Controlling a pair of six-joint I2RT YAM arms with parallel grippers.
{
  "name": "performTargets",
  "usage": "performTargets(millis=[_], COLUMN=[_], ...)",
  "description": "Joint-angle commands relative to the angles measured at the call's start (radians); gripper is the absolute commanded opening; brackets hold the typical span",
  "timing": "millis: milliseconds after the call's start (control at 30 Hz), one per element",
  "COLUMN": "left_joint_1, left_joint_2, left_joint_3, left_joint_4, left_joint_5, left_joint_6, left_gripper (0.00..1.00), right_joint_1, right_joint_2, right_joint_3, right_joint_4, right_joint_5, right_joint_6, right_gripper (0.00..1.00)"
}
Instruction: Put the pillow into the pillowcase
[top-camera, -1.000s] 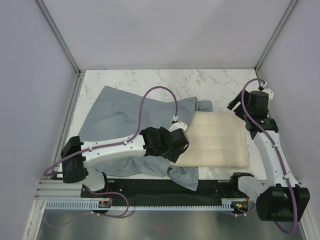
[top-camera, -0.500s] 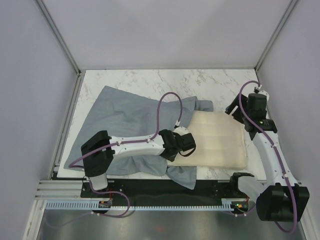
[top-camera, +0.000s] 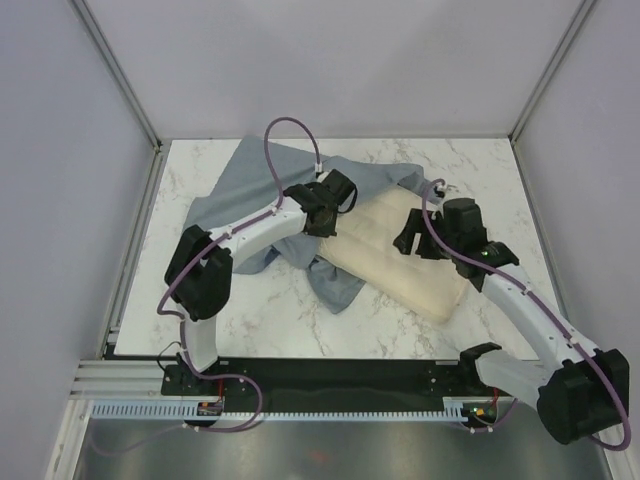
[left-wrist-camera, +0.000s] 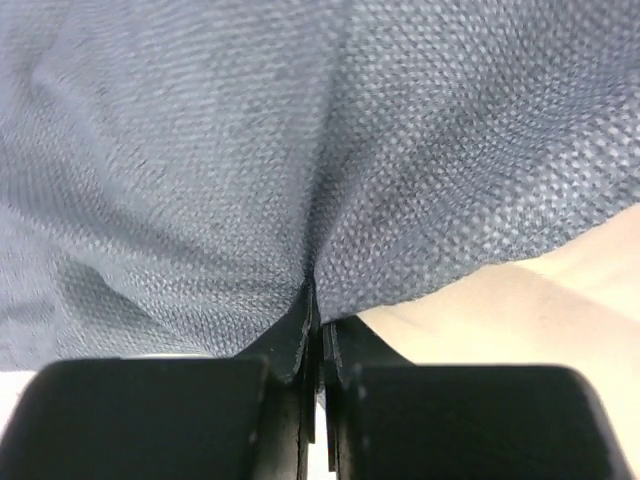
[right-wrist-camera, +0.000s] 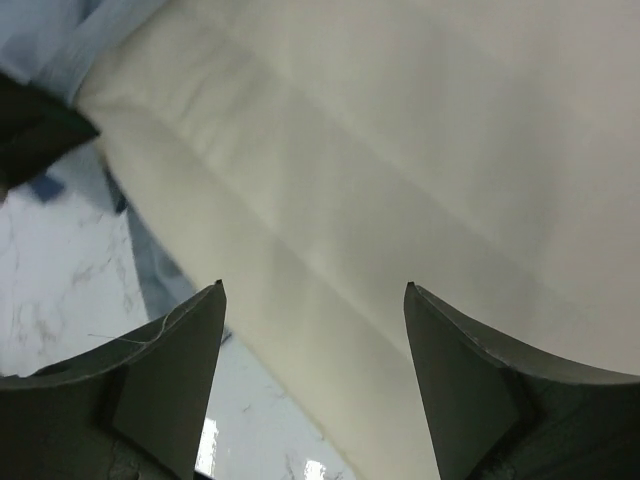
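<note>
The grey-blue pillowcase (top-camera: 245, 190) lies bunched at the far left of the marble table, showing its paler side. One flap (top-camera: 336, 284) of it lies on the table beside the pillow's near left edge. The cream pillow (top-camera: 410, 270) lies slanted in the middle, its far-left end against the fabric. My left gripper (top-camera: 340, 205) is shut on a fold of the pillowcase (left-wrist-camera: 300, 150), with the pillow (left-wrist-camera: 560, 310) just to its right. My right gripper (right-wrist-camera: 313, 290) hangs open just above the pillow (right-wrist-camera: 420, 130) and holds nothing; in the top view the right gripper (top-camera: 412, 240) is over the pillow's right-hand part.
Bare marble table (top-camera: 250, 330) shows in front of the fabric and along the right side. Grey walls close in the table at the left, far and right sides. The arms' black base rail (top-camera: 330, 375) runs along the near edge.
My left gripper shut on the pillowcase and moved toward the far side, pulling the fabric up and back. The pillow turned to a slant. My right arm swung left over the pillow.
</note>
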Motion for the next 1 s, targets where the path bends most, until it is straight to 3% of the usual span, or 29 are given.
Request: performTargets(millis=[0,67,100,133,200,233,367,400,467,500,600,767,967], left_joint_1=[0.076,0.106,0.133,0.144,0.155,0.155,0.155,0.155,0.150,0.138,0.110,0.107,0.104], left_joint_2=[-0.028,-0.075,-0.093,-0.116,-0.176,-0.198,-0.314,-0.362,-0.411,-0.455,-0.511,-0.496,-0.356], left_joint_3=[0.072,0.055,0.043,0.028,-0.024,-0.046,-0.225,-0.265,-0.399,-0.443,-0.581,-0.710,-0.733], left_joint_4=[0.072,0.072,0.074,0.074,0.077,0.077,0.089,0.089,0.089,0.204,0.300,0.432,0.592], left_joint_5=[0.020,0.053,0.072,0.087,0.103,0.106,0.156,0.156,0.156,0.325,0.374,0.471,0.541], left_joint_6=[0.073,0.085,0.088,0.090,0.090,0.087,0.057,0.057,0.057,-0.020,-0.073,-0.128,-0.186], left_gripper=[0.07,0.20,0.38,0.50,0.66,0.68,0.71,0.71,0.71,0.71,0.75,0.77,0.79], right_joint_1=[0.134,0.214,0.235,0.257,0.303,0.315,0.465,0.493,0.556,0.568,0.585,0.591,0.601], right_joint_2=[0.004,0.010,0.013,0.023,0.036,0.052,0.141,0.167,0.246,0.269,0.339,0.418,0.533], right_joint_3=[0.073,0.080,0.080,0.083,0.083,0.082,0.123,0.135,0.168,0.172,0.182,0.220,0.258], right_joint_4=[0.056,0.062,0.066,0.072,0.082,0.104,0.103,0.089,0.057,0.053,0.060,0.031,0.016], right_joint_5=[-0.018,0.025,0.043,0.075,0.105,0.105,0.215,0.329,0.419,0.468,0.519,0.586,0.644], right_joint_6=[-0.097,-0.150,-0.169,-0.198,-0.209,-0.213,-0.260,-0.266,-0.271,-0.275,-0.283,-0.266,-0.271], right_gripper=[0.81,0.87,0.90,0.91,0.92,0.94,0.95,0.95,0.94,0.94,0.94,0.98,0.96])
